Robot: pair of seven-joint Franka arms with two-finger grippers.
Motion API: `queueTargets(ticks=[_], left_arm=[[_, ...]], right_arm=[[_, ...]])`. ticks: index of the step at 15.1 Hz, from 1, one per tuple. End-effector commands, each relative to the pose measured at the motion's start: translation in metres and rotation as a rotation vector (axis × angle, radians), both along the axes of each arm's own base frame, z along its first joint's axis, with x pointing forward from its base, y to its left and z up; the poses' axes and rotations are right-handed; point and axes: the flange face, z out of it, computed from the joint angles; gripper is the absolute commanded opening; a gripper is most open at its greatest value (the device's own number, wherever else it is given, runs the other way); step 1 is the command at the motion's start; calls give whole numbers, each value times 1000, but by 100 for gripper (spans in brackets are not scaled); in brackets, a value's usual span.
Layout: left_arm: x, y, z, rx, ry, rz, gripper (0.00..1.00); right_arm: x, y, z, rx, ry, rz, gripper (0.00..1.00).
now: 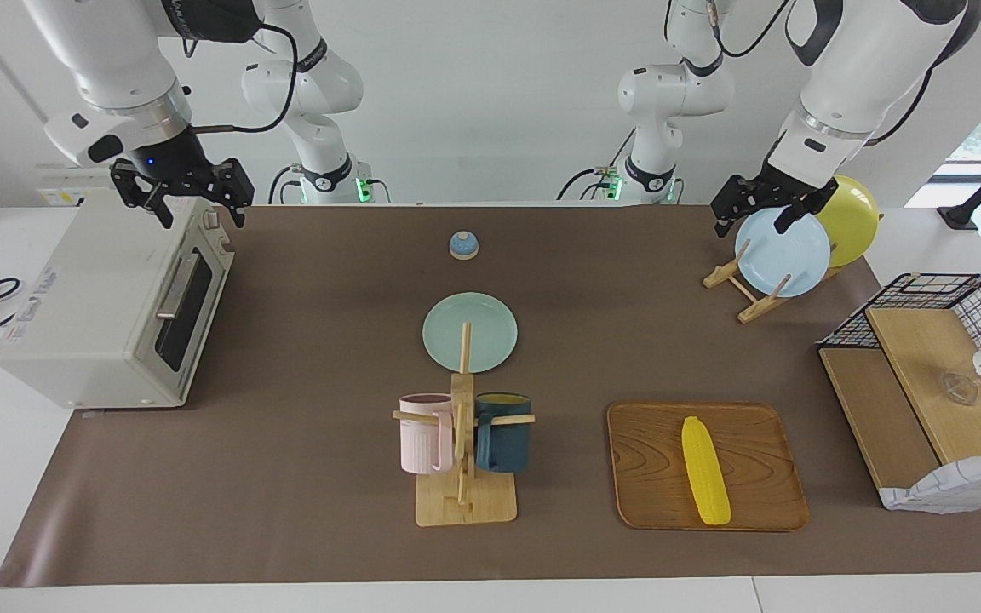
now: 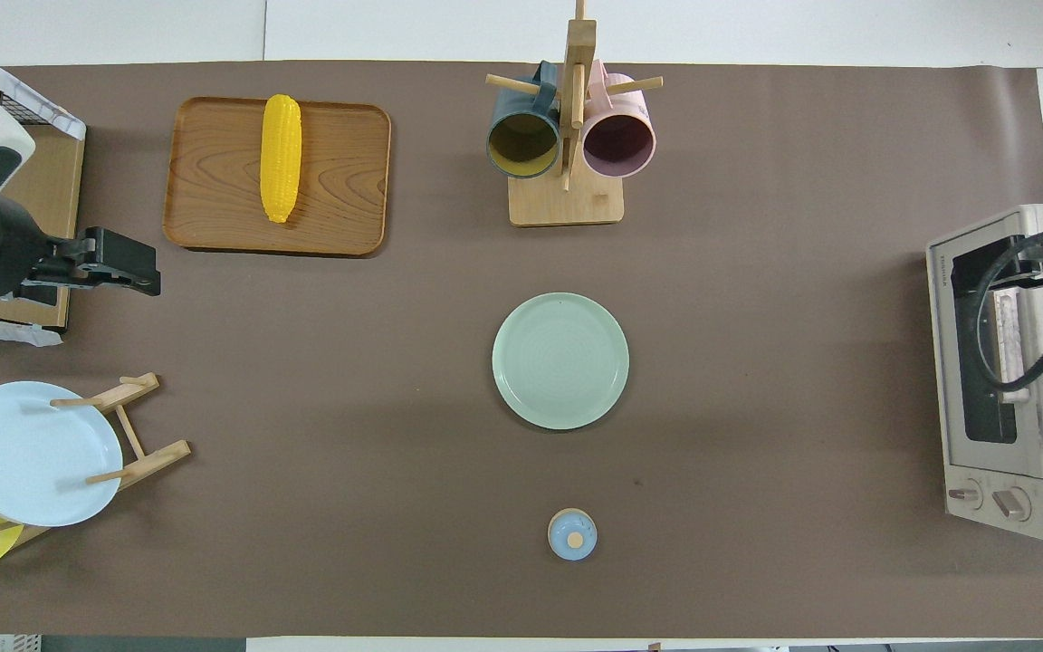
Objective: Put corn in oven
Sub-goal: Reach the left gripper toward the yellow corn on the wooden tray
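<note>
Corn [image 1: 705, 470] lies on wooden tray [image 1: 706, 465], toward left arm's end of bench. Oven [image 1: 112, 296] at right arm's end, door shut. Right gripper [image 1: 186, 200] hangs over oven top, jaws spread. Left gripper [image 1: 760, 209] over bench between tray and plate rack [image 1: 746, 289], jaws spread, empty.

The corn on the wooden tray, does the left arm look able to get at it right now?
Probably yes. The corn lies bare on the wooden tray with nothing over it. The left tool hangs empty above the gap between the tray and the plate rack at that same end of the table, and no object stands between them.
</note>
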Motion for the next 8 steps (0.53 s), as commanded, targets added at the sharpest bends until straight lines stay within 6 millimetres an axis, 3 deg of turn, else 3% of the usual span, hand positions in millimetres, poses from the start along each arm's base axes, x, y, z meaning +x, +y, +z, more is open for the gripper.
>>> queueTargets(ticks=[1, 2, 3, 4, 6, 8], left_arm=[[48, -1, -30, -30, 27, -11, 100], [67, -2, -40, -36, 30, -12, 100], [87, -6, -54, -43, 37, -15, 100], [103, -7, -66, -51, 33, -17, 100], [129, -8, -91, -63, 26, -39, 100], [149, -7, -122, -71, 9, -57, 100]], right_arm=[[-8, 4, -1, 21, -6, 3, 99], [-5, 0, -3, 22, -29, 6, 43], [-7, -3, -15, 23, -37, 37, 13], [-16, -14, -28, 25, -37, 108, 0], [-29, -36, -52, 25, -46, 154, 0], [-31, -39, -70, 12, -69, 108, 0]])
